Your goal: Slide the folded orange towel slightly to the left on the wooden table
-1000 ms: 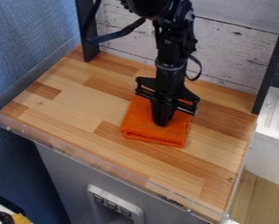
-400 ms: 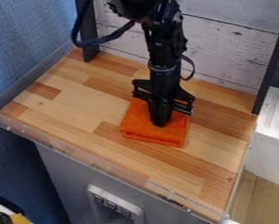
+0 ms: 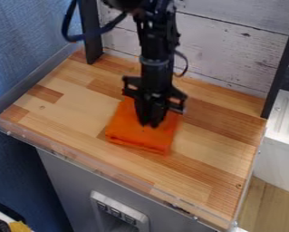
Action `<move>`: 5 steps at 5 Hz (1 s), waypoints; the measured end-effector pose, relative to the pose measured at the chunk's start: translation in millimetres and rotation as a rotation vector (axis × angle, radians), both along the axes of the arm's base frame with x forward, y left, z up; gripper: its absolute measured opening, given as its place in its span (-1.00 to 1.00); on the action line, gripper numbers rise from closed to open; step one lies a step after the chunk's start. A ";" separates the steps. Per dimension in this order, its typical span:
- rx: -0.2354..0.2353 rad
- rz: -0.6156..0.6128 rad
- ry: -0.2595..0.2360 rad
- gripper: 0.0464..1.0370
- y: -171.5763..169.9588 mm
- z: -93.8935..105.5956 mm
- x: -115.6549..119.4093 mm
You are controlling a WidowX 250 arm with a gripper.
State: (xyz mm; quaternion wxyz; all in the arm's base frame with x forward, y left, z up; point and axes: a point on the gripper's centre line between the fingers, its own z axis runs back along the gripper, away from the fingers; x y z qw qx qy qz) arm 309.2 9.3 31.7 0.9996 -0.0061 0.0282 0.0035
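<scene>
1. We see the orange cloth [image 3: 137, 139] on the wooden counter [image 3: 68, 113], lying flat and, as it seems, folded.
2. The pincer [image 3: 149, 124] points down at the middle part of this cloth, and its tip seems to touch it; the cloth extends from there toward the camera.
3. Which side of the cloth is longer, we cannot tell, because the black arm [image 3: 156, 50] hides its back part.
4. We also cannot tell how far the pincer is open, or whether it has hold of any fabric.
</scene>
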 end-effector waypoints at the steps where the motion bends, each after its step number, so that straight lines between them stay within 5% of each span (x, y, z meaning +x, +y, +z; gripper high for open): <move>1: 0.006 -0.004 -0.023 0.47 -4.0 25.9 -3.9; 2: 0.016 -0.009 -0.046 0.91 -11.4 47.3 -10.3; 5: 0.023 -0.005 -0.097 0.92 -31.2 86.3 -37.8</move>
